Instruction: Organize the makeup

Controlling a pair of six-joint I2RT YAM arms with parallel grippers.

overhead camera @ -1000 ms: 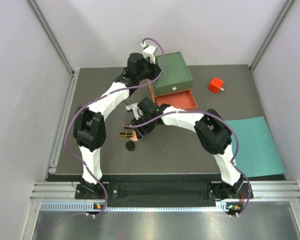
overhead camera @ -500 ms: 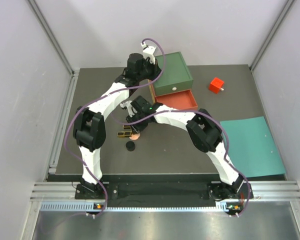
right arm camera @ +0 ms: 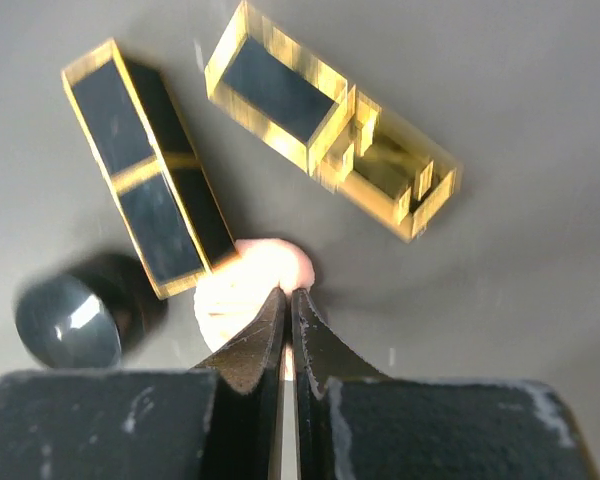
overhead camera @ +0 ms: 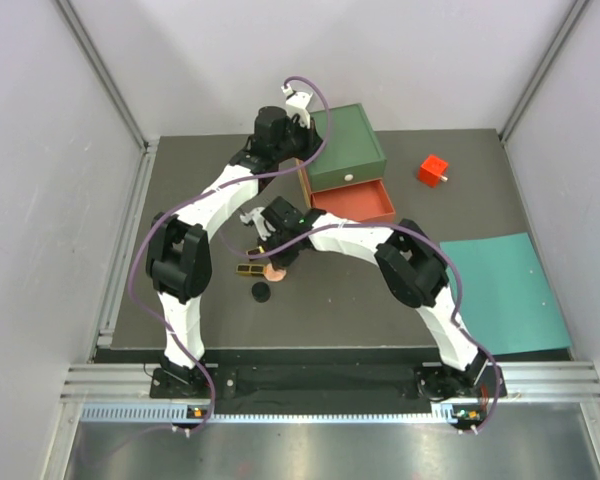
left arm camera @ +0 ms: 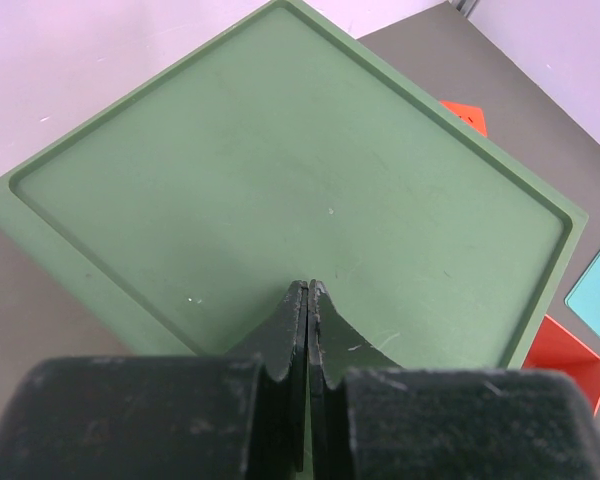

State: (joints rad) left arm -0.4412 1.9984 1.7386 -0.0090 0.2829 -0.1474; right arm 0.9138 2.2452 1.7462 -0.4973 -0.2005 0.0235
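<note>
The makeup lies on the dark mat left of centre. In the right wrist view I see two gold-black cases point(right arm camera: 145, 165) point(right arm camera: 280, 95), a round peach compact point(right arm camera: 245, 290) and a black disc point(right arm camera: 70, 318). My right gripper point(right arm camera: 288, 292) is shut, its tips gripping the compact's edge between them. From above, the compact point(overhead camera: 273, 271), one case point(overhead camera: 250, 270) and the disc point(overhead camera: 261, 291) sit beside the right wrist. My left gripper point(left arm camera: 308, 285) is shut and empty above the green drawer box point(left arm camera: 280, 160). Other makeup is out of view.
The drawer box point(overhead camera: 345, 145) stands at the back centre with its red drawer point(overhead camera: 355, 200) pulled open toward me. A red cube point(overhead camera: 433, 170) sits to its right. A teal mat point(overhead camera: 505, 290) lies at the right. Metal rails border the mat on the left.
My right gripper has gone from partly open to shut and shifted slightly left over the peach compact. The left arm has not moved.
</note>
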